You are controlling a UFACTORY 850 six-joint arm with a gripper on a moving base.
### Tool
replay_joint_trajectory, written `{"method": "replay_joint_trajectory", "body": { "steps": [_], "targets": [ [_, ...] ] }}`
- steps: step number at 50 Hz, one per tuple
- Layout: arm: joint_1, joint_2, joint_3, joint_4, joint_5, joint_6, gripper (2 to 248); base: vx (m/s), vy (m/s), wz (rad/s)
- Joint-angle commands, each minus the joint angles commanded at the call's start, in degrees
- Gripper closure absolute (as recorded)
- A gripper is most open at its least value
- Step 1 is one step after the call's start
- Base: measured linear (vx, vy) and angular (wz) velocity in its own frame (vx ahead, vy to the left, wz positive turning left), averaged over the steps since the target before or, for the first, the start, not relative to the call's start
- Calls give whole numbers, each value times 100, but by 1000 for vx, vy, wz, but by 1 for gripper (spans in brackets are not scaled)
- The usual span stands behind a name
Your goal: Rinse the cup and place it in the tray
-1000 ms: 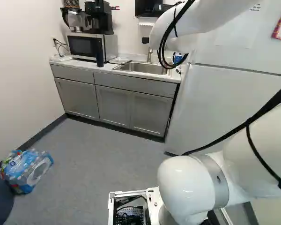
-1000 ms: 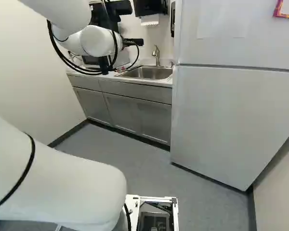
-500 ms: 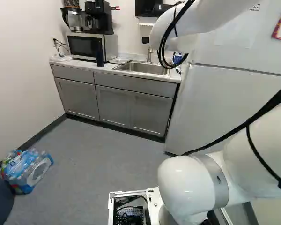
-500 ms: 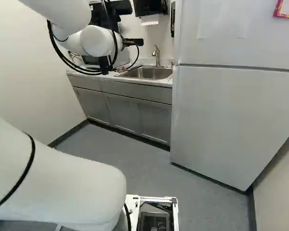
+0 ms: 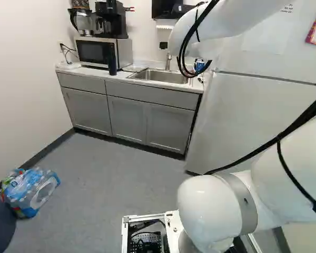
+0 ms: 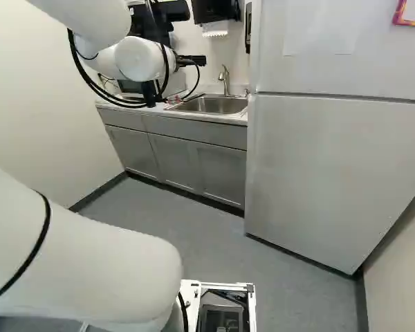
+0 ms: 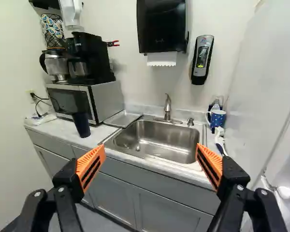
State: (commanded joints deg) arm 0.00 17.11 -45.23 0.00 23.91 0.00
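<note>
My gripper [image 6: 192, 61] shows only as black parts beyond the white wrist in the right base view. In the wrist view the gripper [image 7: 150, 153] is open, its orange-padded fingers wide apart with nothing between them. Ahead of it, across a gap, is the steel sink [image 7: 157, 140] with its faucet [image 7: 167, 107]. A dark blue tumbler-like cup [image 7: 80, 124] stands on the counter before the microwave. A blue mug with white dots [image 7: 216, 119] is at the sink's other side, near the fridge. A flat metal tray [image 7: 122, 119] lies between microwave and sink.
The counter [image 5: 89, 71] runs from the wall to the tall white fridge [image 6: 318, 159]. A microwave [image 7: 87, 99] carries a coffee maker [image 7: 89, 58]. A brush [image 7: 220, 139] lies beside the sink, and a towel dispenser [image 7: 163, 26] hangs above. Packed bottles [image 5: 30, 191] sit on the floor.
</note>
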Motion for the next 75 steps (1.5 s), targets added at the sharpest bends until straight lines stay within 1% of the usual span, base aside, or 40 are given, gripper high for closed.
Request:
{"method": "replay_joint_trajectory", "body": {
  "steps": [36, 62, 75],
  "targets": [
    [0, 0, 0, 0, 0, 0, 3, 45, 7, -7],
    [0, 0, 0, 0, 0, 0, 3, 104, 33, -10],
    [0, 0, 0, 0, 0, 0, 3, 118, 55, 89]
  ]
}}
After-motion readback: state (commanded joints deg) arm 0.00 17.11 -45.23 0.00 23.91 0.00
